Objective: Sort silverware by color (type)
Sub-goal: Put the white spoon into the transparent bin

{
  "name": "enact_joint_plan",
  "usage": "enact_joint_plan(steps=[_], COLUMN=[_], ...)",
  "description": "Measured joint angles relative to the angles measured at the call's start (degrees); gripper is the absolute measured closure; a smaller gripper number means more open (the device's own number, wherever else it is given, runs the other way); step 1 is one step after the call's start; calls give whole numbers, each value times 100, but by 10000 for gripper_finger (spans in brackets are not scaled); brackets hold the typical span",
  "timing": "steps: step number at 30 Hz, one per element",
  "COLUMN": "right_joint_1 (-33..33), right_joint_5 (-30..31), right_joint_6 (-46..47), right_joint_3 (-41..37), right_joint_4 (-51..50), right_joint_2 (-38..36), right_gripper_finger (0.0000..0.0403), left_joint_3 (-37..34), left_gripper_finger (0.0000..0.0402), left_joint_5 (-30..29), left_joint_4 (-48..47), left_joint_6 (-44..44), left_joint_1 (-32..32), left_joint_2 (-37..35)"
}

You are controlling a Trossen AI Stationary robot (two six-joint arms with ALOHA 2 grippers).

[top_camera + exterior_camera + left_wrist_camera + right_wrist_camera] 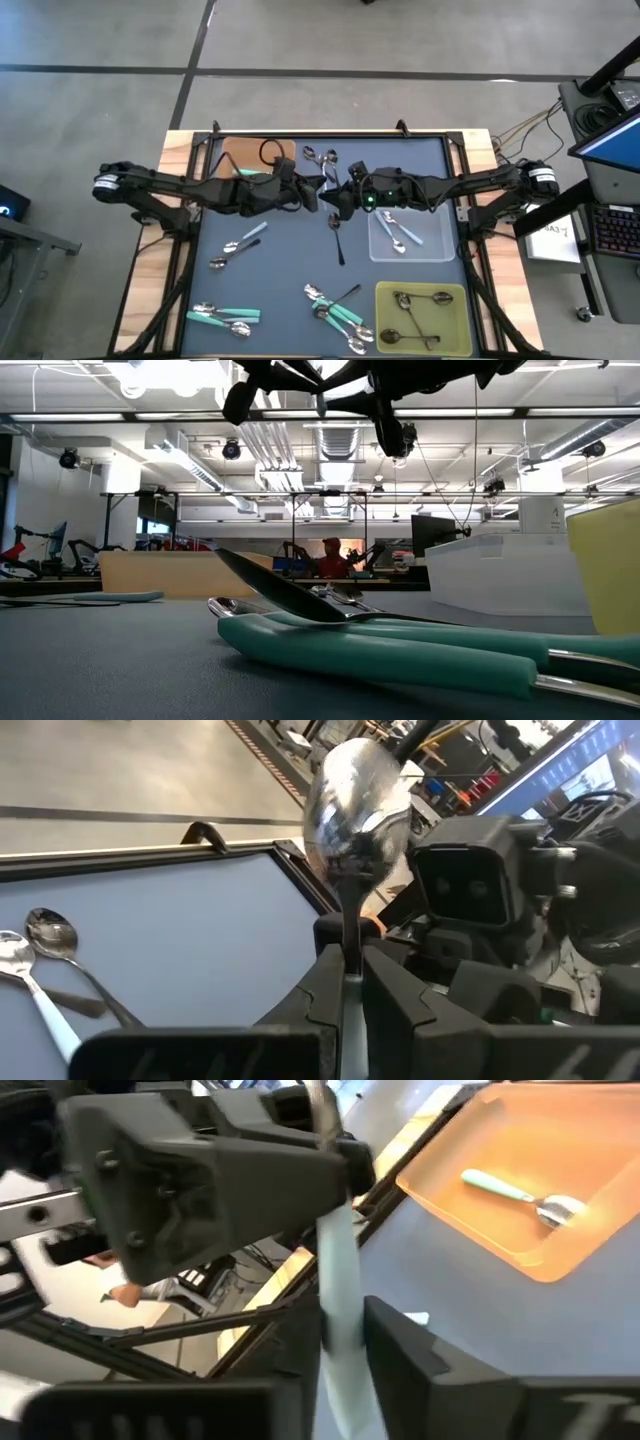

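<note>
Both arms meet above the middle of the dark mat. Between them is a spoon (330, 180) with a shiny bowl (355, 805) and a light-blue handle (335, 1260), held high over the table. My left gripper (345, 955) is shut on it from the table's left. My right gripper (345, 1345) faces it from the right, its fingers closed around the handle. Other spoons lie loose on the mat: teal ones (225, 318) (340, 308), light-blue ones (240, 245), and a dark one (337, 235). My left gripper pinches the spoon's thin neck (348, 915) just below the bowl between its two fingers, which come in about level from the table's left. The bowl stands out past the fingertips, and the spoon is lifted clear of the mat. My right gripper has the light-blue handle (340, 1320) between its two fingers (400, 1350), coming in about level from the table's right. The handle runs on from the fingers to the left gripper's fingertips. How far back between the fingers it reaches does not show.
An orange tray (232, 150) at the far left holds a teal spoon (510, 1190). A clear tray (440, 250) at the right holds light-blue spoons. A yellow-green tray (455, 300) at the near right holds dark spoons. Three more spoons (320, 155) lie at the far middle.
</note>
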Motion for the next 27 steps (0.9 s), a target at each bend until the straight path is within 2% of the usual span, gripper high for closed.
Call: enact_joint_plan(steps=[2,9,17,22,27], right_joint_1=[0,0,-66,-228,-294], right_joint_5=[0,-4,10,-15,-586], right_joint_6=[-49,-33,-47,-179,-175], right_joint_3=[2,2,-4,-7,-7], right_joint_4=[-7,-36,-560,-1541,-3531], right_joint_2=[-5,-7,-120,-570,-1318], right_gripper_finger=[371,386,386,386,386], left_joint_3=[4,2,2,2,2], left_gripper_finger=[393,385,323,287,272], left_joint_5=[-7,55,200,329,345], left_joint_4=[2,-34,-119,-194,-675], left_joint_6=[12,53,121,299,351], left_joint_1=[3,4,-4,-5,-5], left_joint_2=[-1,-6,-19,-58,-233])
